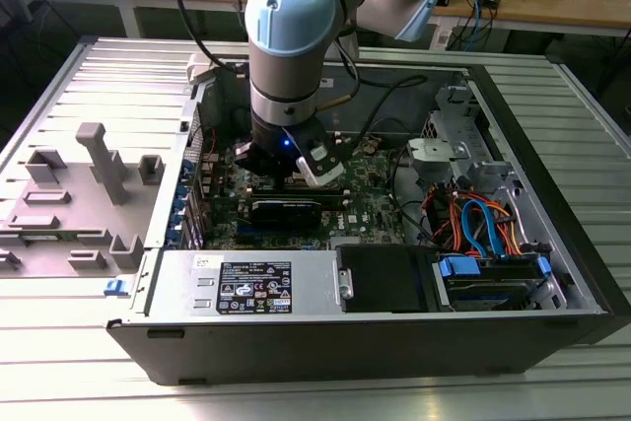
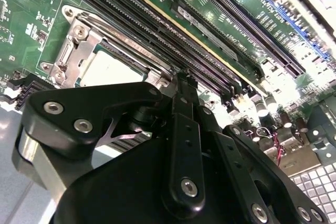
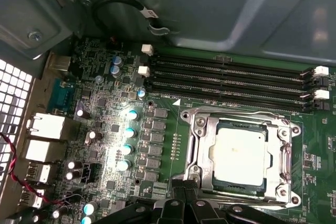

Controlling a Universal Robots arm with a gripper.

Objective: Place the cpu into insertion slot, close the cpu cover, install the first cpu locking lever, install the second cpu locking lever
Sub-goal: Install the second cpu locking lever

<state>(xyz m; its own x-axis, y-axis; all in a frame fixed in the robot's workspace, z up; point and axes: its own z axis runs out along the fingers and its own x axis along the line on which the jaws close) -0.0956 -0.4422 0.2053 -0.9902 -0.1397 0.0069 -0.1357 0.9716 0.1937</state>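
Note:
The cpu (image 3: 239,153) (image 2: 107,69) lies flat in the insertion slot, its silver-grey top facing up. The cpu cover (image 3: 286,150) (image 2: 79,45) is down around it as a silvery frame, so the slot itself is hidden beneath both. A thin metal locking lever (image 3: 236,113) (image 2: 131,38) runs along the socket's edge beside the memory slots. My gripper (image 3: 184,200) (image 2: 181,80) (image 1: 296,160) hangs low over the motherboard at the socket's edge. Its black fingers are pressed together and shut, with nothing visible between them.
Long black memory slots (image 3: 231,77) (image 2: 157,40) run beside the socket. Capacitors (image 3: 128,132) and rear ports (image 3: 44,129) stand nearby. The case wall (image 3: 210,3) with a black cable (image 3: 121,3) rises close. A power supply (image 1: 251,288), wired drive cage (image 1: 483,234) and grey fixture (image 1: 89,184) are nearby.

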